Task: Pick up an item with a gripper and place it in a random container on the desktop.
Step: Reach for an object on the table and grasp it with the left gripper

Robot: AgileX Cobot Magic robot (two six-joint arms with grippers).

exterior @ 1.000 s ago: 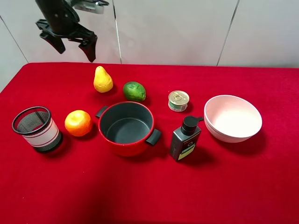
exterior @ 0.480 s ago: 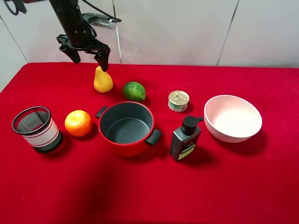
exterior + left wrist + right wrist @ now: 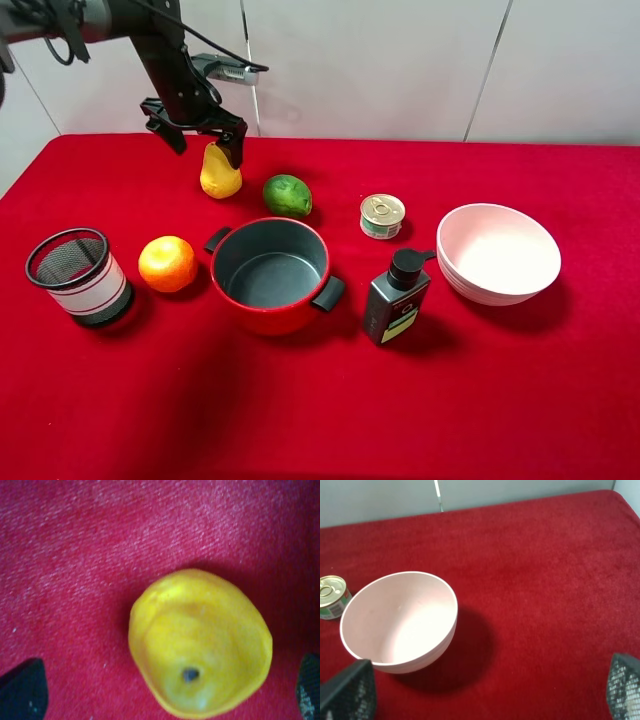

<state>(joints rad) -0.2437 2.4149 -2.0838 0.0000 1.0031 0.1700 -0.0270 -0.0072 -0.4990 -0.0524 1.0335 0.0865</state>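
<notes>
I am hovering my left gripper (image 3: 207,148) right over the pear (image 3: 220,176), with both jaws spread wide. In my left wrist view the pear is sitting between the two black fingertips (image 3: 22,691), and neither tip is touching it. The pear is standing upright on the red table (image 3: 480,400), near the back edge. It is just beside the green fruit (image 3: 287,195) and behind the red pot (image 3: 262,318). The pot is sitting with its dark grey inside showing, and one black handle is pointing toward the pump bottle (image 3: 397,297). An orange (image 3: 167,263) is lying between the pot and the mesh cup (image 3: 78,275).

My right gripper (image 3: 486,690) is hanging with its jaws wide apart and gripping nothing. It is looking down on the pink bowl (image 3: 415,661), with the small can (image 3: 332,596) just beside the bowl.
</notes>
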